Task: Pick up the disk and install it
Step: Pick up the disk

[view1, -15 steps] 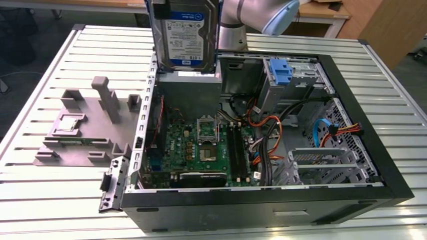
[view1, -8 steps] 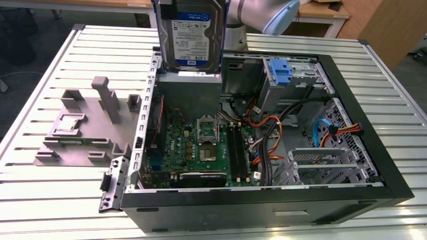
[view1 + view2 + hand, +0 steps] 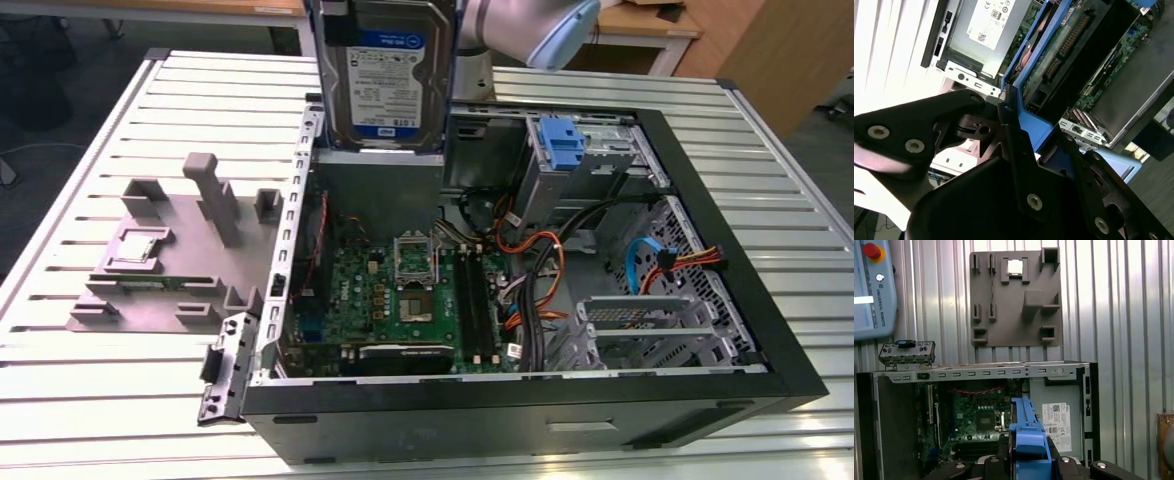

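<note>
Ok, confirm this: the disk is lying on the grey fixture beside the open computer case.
No. The disk is not lying on the grey fixture: the exterior view shows it upright above the open computer case, clamped by the gripper.

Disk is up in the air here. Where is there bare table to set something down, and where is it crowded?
Bare slats of the table lie between the grey fixture and the near edge, and along the exterior view's right of the computer case. Inside the case it is crowded: cables, motherboard, drive cage. The disk hangs above it.
</note>
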You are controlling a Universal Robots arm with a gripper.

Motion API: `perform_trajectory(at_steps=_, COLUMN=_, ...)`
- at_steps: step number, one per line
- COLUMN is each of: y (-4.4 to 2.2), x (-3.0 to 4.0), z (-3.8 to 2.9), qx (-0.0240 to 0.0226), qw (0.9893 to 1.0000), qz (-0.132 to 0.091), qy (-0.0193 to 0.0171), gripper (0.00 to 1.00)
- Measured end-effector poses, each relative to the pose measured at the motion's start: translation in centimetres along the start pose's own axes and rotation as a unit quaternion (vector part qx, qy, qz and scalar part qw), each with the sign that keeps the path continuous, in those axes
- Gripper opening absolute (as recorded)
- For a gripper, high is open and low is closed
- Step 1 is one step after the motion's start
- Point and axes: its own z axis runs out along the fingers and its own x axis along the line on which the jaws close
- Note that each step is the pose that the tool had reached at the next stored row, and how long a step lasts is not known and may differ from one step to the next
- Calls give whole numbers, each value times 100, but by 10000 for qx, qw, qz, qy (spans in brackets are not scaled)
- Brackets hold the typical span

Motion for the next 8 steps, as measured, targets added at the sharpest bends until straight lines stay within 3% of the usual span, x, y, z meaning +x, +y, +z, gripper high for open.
perform_trajectory(at_steps=5, y=-20, x=74, z=7, qx=0, qw=10000, qz=0, qy=0, gripper=37)
perform_trajectory(at_steps=8, y=-70, x=90, z=10, qx=-13, qw=10000, qz=0, qy=1, gripper=37)
